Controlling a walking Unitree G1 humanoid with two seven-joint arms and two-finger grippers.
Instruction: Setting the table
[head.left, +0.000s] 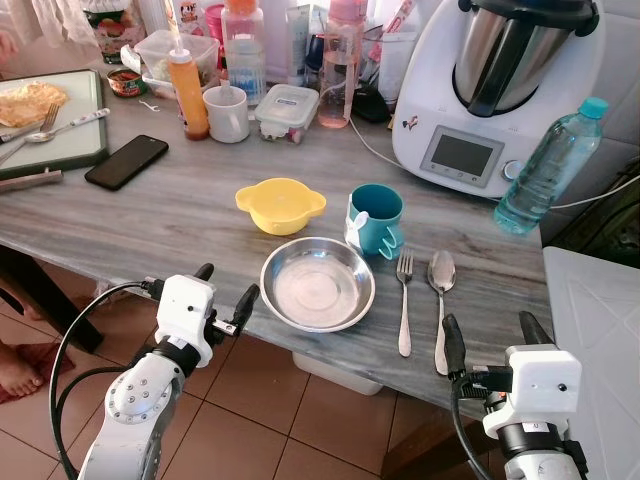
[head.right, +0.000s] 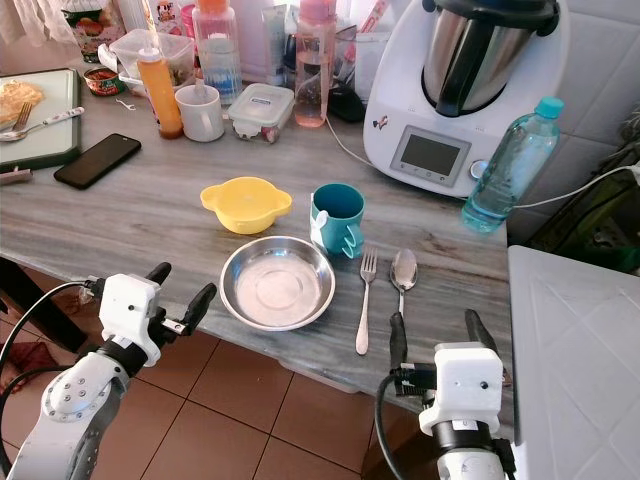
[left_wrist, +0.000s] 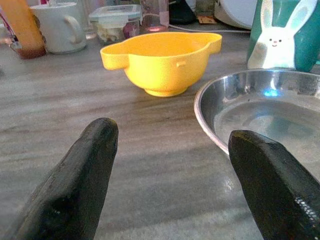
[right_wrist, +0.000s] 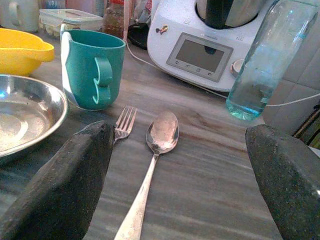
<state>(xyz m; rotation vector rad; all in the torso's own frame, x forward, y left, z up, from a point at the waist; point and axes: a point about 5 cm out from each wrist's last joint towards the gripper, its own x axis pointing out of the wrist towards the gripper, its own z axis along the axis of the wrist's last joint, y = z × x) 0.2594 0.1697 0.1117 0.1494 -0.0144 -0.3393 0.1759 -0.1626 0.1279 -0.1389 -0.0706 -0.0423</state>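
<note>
- Nearest the robot, the left pincer (head.left: 222, 297) hovers at the front edge of the grey wood-grain tabletop (head.left: 150, 215), its two black fingers spread wide and holding nothing. It points toward the yellow bowl, just beside the steel dish's left rim.
- The right pincer (head.left: 492, 338) hangs level with the same edge, also spread wide and empty, lined up behind the handles of the cutlery.
- Between the two arms lies a place setting, close to the front edge, probably so a seated person can reach it: a shallow steel dish (head.left: 317, 284) in the middle, and to its right a fork (head.left: 404, 305) and a spoon (head.left: 441, 298) side by side, handles toward the edge.
- Just beyond the dish stand a yellow bowl (head.left: 281, 205) with two small handles and a teal cup (head.left: 376, 218) with a rabbit design, near each other but apart.
- The setting looks almost complete; both pincers seem ready either to adjust a piece or to pull away.
- Farther back is unrelated clutter: a black phone (head.left: 126, 161), a white mug (head.left: 227, 113), a lidded container (head.left: 286, 112), a white kitchen machine (head.left: 500, 85) and a water bottle (head.left: 549, 166).
</note>
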